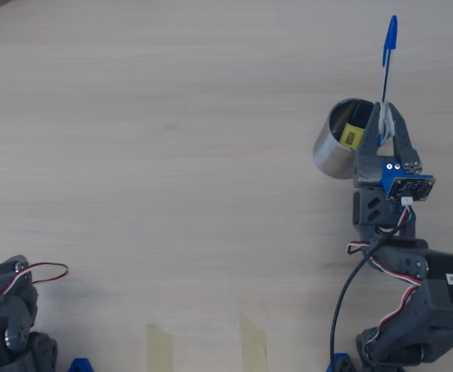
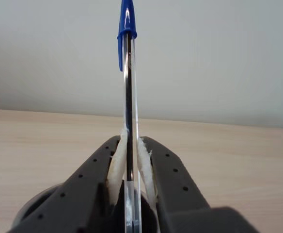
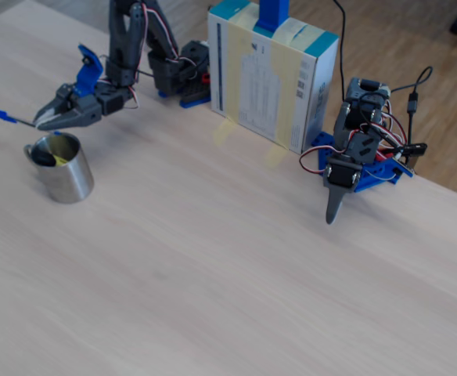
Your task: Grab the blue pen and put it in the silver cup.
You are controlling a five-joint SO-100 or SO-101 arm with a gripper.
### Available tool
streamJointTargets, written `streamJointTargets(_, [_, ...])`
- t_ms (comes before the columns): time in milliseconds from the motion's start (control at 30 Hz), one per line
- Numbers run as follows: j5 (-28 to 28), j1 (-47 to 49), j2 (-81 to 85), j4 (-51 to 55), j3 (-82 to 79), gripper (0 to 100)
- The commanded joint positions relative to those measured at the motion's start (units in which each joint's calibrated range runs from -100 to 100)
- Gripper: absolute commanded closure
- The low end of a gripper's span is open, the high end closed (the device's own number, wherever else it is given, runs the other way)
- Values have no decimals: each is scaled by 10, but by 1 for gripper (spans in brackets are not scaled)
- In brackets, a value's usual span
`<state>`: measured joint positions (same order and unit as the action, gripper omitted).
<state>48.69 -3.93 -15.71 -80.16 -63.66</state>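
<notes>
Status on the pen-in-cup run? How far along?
Done: the blue pen is picked up, clamped between the gripper fingers and off the table. In hand: the gripper hangs just above the silver cup at its rim, pen lying roughly level and sticking out past the cup in the fixed view. Left: tip the pen into the cup and release. A yellow-and-black highlighter already sits inside.
</notes>
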Motion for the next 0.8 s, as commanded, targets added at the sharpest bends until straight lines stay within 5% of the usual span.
streamJointTargets(0, [-2,2,-6,-4,22,98])
streamJointTargets(767, [-2,-6,-34,-2,18,98])
